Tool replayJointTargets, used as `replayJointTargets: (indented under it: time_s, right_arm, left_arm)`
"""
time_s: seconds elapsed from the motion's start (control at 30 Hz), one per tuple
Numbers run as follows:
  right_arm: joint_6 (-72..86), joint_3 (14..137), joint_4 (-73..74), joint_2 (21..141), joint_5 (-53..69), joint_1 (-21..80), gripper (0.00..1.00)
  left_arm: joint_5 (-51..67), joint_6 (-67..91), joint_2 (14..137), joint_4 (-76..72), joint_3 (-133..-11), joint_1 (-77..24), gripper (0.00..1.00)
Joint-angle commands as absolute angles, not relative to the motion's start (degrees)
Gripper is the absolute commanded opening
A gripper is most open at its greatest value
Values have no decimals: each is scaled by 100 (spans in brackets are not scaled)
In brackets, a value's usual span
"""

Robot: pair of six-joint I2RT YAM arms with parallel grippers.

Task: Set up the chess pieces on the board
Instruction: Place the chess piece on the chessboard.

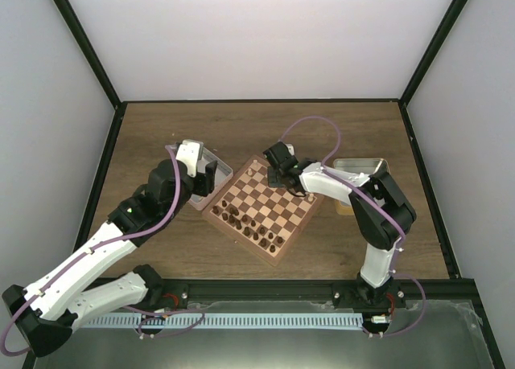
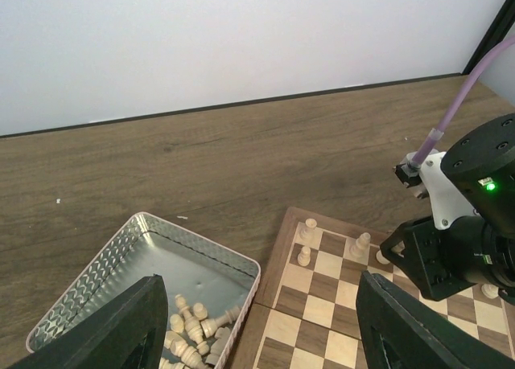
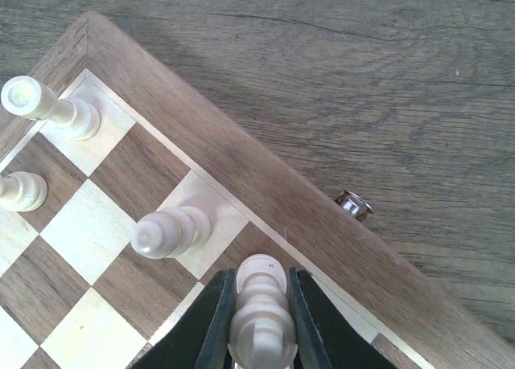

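The right gripper (image 3: 259, 282) has its two fingers (image 3: 216, 325) pinched on one beige piece (image 3: 259, 309). The piece sits squarely between the fingers, its rounded end showing right at the fingertips. Whether its base touches the wood cannot be told. Under the fingertips is a dark square in the outermost row of the board (image 3: 265, 188), whose reddish-brown rim runs just beyond them. A small metal clasp (image 3: 354, 202) sits on the rim's outer edge, off to the right of the fingers. Just left of the fingertips another light piece (image 3: 170, 231) stands on the neighbouring pale square, close to the left finger but apart from it. Two more (image 3: 48, 108) stand farther left, near the corner. The left gripper (image 2: 259, 293) hangs with its fingers (image 2: 113, 329) spread wide and nothing between them. Below the left finger a silver tray (image 2: 96, 268) holds a heap of loose chess pieces (image 2: 193, 321), none touching that finger. The board's corner lies between the two fingers and past their tips. In the overhead view the dark pieces (image 1: 249, 228) line the board's near side, well away from both sets of fingers.
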State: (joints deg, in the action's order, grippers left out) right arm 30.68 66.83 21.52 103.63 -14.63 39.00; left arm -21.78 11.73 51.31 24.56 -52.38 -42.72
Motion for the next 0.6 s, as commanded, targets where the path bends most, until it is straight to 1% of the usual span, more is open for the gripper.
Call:
replayJointTargets:
  time_s: [0.0,0.23,0.57]
  right_arm:
    - [3078,6741,2494,10310,-1511,3944,18]
    - [3102,6765,2452,10327,-1482,3944,24]
    - [3069,6812,2419,10315,-1516,3947,25]
  left_arm:
    - [-2215,1132,5113,2404,-5197,-4249,66]
    - [-2215,1134,5106,2415,-5199,-4253,66]
    - [-2215,1134,5106,2426,-5195,-4252,66]
